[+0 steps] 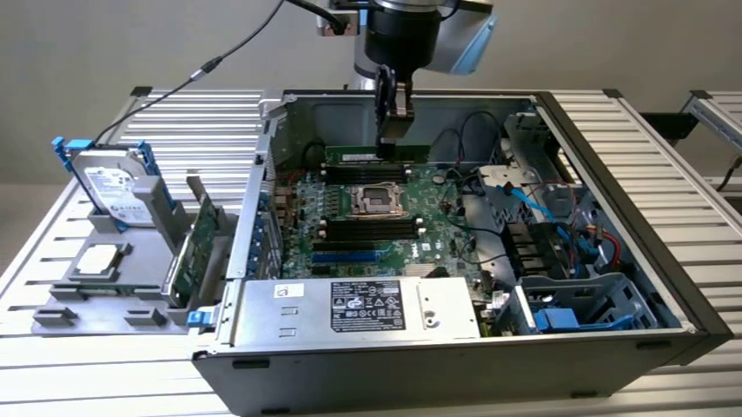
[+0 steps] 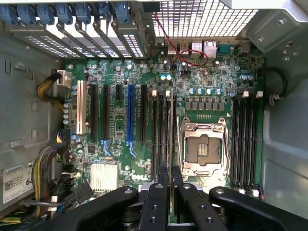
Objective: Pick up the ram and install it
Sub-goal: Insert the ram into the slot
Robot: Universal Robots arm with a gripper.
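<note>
Slatted pale-grey metal desk [image 1: 174, 122]. Two items rest directly on it: an open computer case [image 1: 464, 382], lying on its side across the middle, and a grey parts holder [image 1: 110, 304], just beside the case at the exterior view's left.

Looking like a robotics lab or PC-assembly test bench. Showing an opened desktop case [image 1: 464, 378] w/ bare mobo [image 1: 435, 213] sitting on an alu-slat bench [image 1: 197, 130] under a robot arm [image 1: 400, 30]. Holding an HDD [image 1: 113, 187] and exp. card [image 1: 200, 239] on edge in grey fixtures [image 1: 104, 300] beside the case.
</note>
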